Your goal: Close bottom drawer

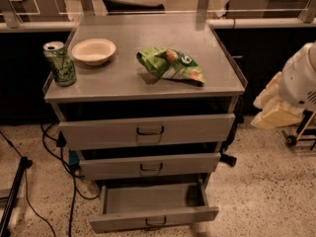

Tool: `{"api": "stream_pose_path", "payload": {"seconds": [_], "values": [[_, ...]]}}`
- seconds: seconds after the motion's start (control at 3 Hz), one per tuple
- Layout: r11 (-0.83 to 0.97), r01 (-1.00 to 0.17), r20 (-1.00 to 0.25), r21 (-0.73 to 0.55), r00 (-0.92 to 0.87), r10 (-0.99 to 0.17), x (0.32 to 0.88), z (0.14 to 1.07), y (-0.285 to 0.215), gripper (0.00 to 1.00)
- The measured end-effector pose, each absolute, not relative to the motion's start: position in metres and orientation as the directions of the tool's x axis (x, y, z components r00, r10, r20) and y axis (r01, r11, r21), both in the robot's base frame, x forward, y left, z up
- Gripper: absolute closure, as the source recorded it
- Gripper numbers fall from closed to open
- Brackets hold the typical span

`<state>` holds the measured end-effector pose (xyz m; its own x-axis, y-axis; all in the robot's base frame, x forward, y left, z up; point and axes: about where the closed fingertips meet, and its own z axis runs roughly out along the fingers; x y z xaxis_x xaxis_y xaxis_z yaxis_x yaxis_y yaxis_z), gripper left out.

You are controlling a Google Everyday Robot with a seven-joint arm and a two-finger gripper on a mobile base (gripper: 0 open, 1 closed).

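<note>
Green drink can [59, 63] at the worktop's [128, 85] front-left corner, label too blurred to read. White bowl [93, 51] just beside it, toward the back-right. Green snack bag [170, 65] lies crumpled near the worktop's middle, slightly right; its print shows only a pale curved mark, and no brand is readable.

Below the front edge are three grey drawers. The top drawer [148, 131] and the middle drawer [150, 166] each stand slightly out. The bottom drawer [123, 221] is pulled out furthest, its inside on show, with its small dark loop handle [155, 222] at the front's centre. The long axis of its front runs left to right, parallel to the worktop's front edge.

The gripper [274, 113] looks to be the cream-coloured part under the white arm shell [301, 80], off past the worktop's right edge. Whether it is clenched or released cannot be told; it grasps nothing visible.

Key relation: the drawer lies down and left of the gripper, well apart. The single arm would likely need to drop low in front of the panel and push squarely toward the cabinet.
</note>
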<state>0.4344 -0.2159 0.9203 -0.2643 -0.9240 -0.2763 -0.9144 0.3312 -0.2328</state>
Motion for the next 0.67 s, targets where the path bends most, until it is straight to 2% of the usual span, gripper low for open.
{"api": "stream_pose_path", "payload": {"seconds": [0.33, 0.67], "values": [[0.376, -0.910, -0.342, -0.176, -0.302, -0.890, 0.431, 0.850, -0.207, 0.82], [0.416, -0.903, -0.441, -0.109, -0.331, -0.834, 0.434, 0.744, -0.189, 1.00]]}}
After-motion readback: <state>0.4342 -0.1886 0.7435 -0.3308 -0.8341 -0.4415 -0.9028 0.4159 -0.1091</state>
